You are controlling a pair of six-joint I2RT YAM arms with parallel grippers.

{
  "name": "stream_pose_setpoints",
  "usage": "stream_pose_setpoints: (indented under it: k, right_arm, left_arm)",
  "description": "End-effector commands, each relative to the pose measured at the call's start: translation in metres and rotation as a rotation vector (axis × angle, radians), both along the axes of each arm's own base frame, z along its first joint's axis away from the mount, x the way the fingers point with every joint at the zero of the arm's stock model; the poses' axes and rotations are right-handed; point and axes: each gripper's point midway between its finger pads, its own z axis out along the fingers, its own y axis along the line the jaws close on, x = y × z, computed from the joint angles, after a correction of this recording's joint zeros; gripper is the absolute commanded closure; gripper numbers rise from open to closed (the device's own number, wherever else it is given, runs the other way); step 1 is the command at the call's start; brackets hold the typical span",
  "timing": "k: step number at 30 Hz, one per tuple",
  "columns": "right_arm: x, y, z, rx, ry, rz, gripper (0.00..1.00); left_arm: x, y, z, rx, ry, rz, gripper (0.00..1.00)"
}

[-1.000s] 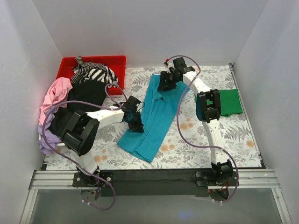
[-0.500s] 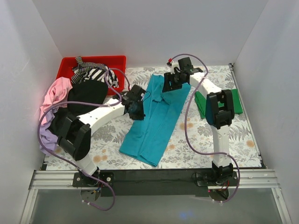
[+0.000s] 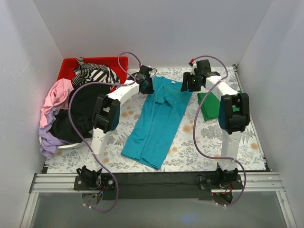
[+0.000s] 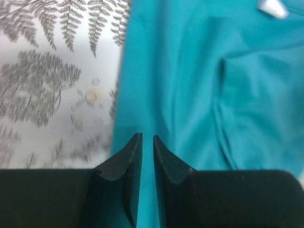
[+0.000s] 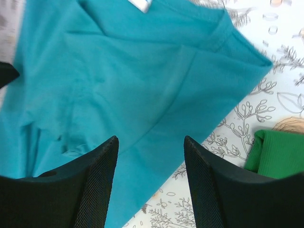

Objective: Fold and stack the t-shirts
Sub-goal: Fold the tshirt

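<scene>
The teal t-shirt (image 3: 156,124) lies lengthwise on the fern-print table, collar end far and hem near. My left gripper (image 3: 146,87) is at its far left edge. In the left wrist view (image 4: 147,137) the jaws stand almost together with teal cloth (image 4: 199,71) in the thin gap. My right gripper (image 3: 186,86) is open over the shirt's far right edge, and its wide-apart jaws (image 5: 151,142) frame teal cloth (image 5: 118,71) and table. The bright green t-shirt (image 3: 211,105) lies folded at the right, and a corner of it also shows in the right wrist view (image 5: 280,154).
A red bin (image 3: 69,66) stands at the far left. A black-and-white striped shirt (image 3: 95,75) spills over it. Pink (image 3: 56,95), black (image 3: 80,111) and lilac (image 3: 47,142) shirts are heaped along the left edge. White walls close in three sides.
The left gripper moved toward the far side and the right one to the right. The left went from mid-table to the shirt's far left corner. The teal shirt now lies straighter and wider at its collar end.
</scene>
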Motion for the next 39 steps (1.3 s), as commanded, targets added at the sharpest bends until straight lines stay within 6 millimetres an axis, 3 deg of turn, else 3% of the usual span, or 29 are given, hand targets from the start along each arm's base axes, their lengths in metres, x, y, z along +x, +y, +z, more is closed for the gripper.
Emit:
stream_pose_setpoints:
  k: [1,9,13,14,16,22,23,25,26,27,28,29,30,31,33,35,36,37,39]
  right_arm:
    - [0.001,-0.001,-0.012,-0.006,0.026,-0.05,0.36]
    - [-0.004,-0.008,-0.045,-0.023,0.1,-0.095,0.36]
    - [-0.005,-0.013,-0.067,-0.047,0.155,-0.135,0.36]
    - [0.002,-0.011,-0.063,-0.041,0.144,-0.133,0.36]
    - [0.003,-0.007,-0.078,-0.034,0.175,-0.118,0.37]
    - [0.02,-0.003,-0.095,-0.04,0.202,-0.115,0.37]
    - [0.019,-0.003,-0.109,-0.043,0.226,-0.113,0.37]
    - [0.03,0.005,-0.105,-0.017,0.219,-0.087,0.37]
    - [0.032,0.008,-0.116,-0.012,0.234,-0.072,0.37]
    - [0.032,0.011,-0.119,-0.006,0.248,-0.062,0.37]
    - [0.045,0.019,-0.107,0.026,0.212,-0.035,0.37]
    - [0.046,0.019,-0.122,0.025,0.234,-0.028,0.37]
    - [0.048,0.022,-0.122,0.031,0.234,-0.015,0.37]
    - [0.057,0.029,-0.112,0.066,0.205,0.009,0.36]
    - [0.057,0.033,-0.122,0.077,0.22,0.02,0.36]
    - [0.06,0.038,-0.124,0.101,0.218,0.04,0.36]
    - [0.06,0.039,-0.125,0.108,0.214,0.05,0.36]
    - [0.061,0.04,-0.126,0.113,0.212,0.057,0.36]
    - [0.063,0.038,-0.126,0.103,0.194,0.061,0.36]
  left_arm:
    - [0.03,-0.01,0.02,-0.085,-0.086,-0.085,0.86]
    - [0.068,0.008,0.024,-0.201,-0.14,-0.104,0.82]
    - [0.07,0.014,0.001,-0.185,-0.101,-0.087,0.81]
    - [0.068,0.014,-0.002,-0.182,-0.092,-0.086,0.81]
    - [0.061,0.016,-0.012,-0.181,-0.06,-0.08,0.81]
    - [0.04,-0.002,0.025,-0.31,-0.101,-0.179,0.81]
    - [0.039,-0.003,0.031,-0.319,-0.108,-0.181,0.81]
    - [0.041,0.002,0.03,-0.313,-0.098,-0.129,0.81]
    - [0.04,0.004,0.028,-0.312,-0.084,-0.112,0.81]
    - [0.037,0.008,0.024,-0.3,-0.059,-0.09,0.81]
    - [0.035,0.012,0.022,-0.297,-0.039,-0.041,0.81]
    - [0.023,0.02,0.005,-0.278,0.009,-0.006,0.82]
    - [0.019,0.025,0.016,-0.281,-0.004,0.016,0.82]
    - [0.013,0.03,0.013,-0.27,0.004,0.041,0.82]
    - [-0.006,0.051,-0.008,-0.213,0.045,0.134,0.82]
    - [-0.015,0.068,0.0,-0.177,0.025,0.199,0.83]
    - [-0.03,0.075,-0.013,-0.155,0.059,0.21,0.83]
    - [-0.032,0.083,-0.001,-0.14,0.029,0.239,0.83]
    - [-0.04,0.09,0.0,-0.127,0.024,0.258,0.83]
